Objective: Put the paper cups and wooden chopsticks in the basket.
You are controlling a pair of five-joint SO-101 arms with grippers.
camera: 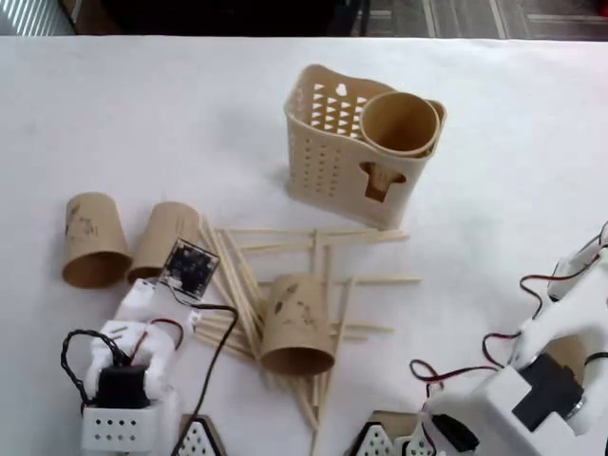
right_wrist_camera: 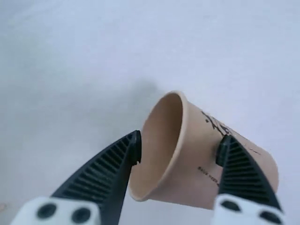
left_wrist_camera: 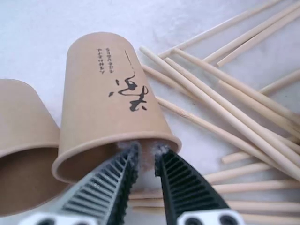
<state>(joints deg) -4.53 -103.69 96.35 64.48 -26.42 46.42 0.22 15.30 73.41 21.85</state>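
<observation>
A paper cup [left_wrist_camera: 112, 103] lies on its side beside the wooden chopsticks [left_wrist_camera: 225, 93]. My left gripper [left_wrist_camera: 147, 152] has its tips at the cup's rim, open by a narrow gap. A second cup [left_wrist_camera: 23, 140] lies right next to the first. My right gripper [right_wrist_camera: 180, 150] is open wide around another cup [right_wrist_camera: 197, 154] on its side, one finger at the mouth and one at the outer wall. The beige basket [camera: 328, 152] stands at the back with one cup [camera: 399, 123] in it. One more cup [camera: 299, 323] rests on the chopsticks [camera: 323, 256].
The left arm [camera: 119, 380] is at the front left and the right arm [camera: 532, 389] at the front right, both with loose cables. The two left cups [camera: 93, 242] [camera: 163, 237] lie side by side. White tablecloth [camera: 142, 114] stretches behind them.
</observation>
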